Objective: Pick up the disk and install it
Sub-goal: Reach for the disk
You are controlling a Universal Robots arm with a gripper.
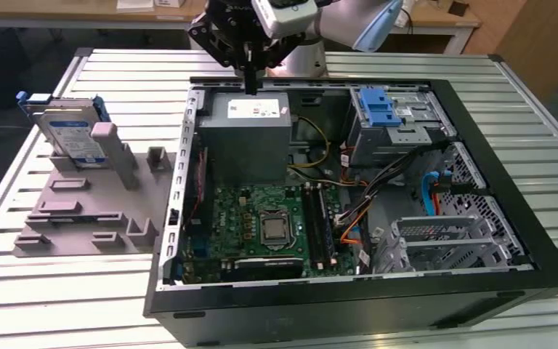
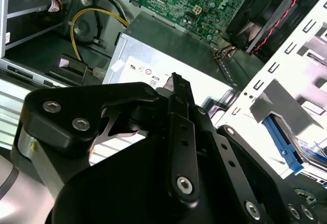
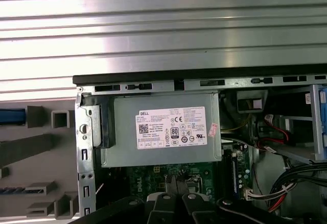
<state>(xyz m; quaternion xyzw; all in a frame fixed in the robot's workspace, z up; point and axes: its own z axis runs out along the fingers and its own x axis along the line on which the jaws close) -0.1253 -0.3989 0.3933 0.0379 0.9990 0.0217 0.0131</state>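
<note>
Disk [image 1: 70,134] upright in rack [image 1: 75,211], well apart from hand [image 1: 251,87] over PSU [image 1: 250,138].

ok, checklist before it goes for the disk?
1. Disk accessible: the silver hard drive in a blue carrier frame stands on edge in the grey stand, with nothing over it. ok
2. Nothing held in the gripper. ok
3. The gripper open for a grasp: it is shut. not ok
4. The gripper above the disk: it hangs over the grey metal power-supply box instead. not ok
5. Side panel off the black computer case. ok
6. Free slot in the metal drive cage. cannot tell
</note>
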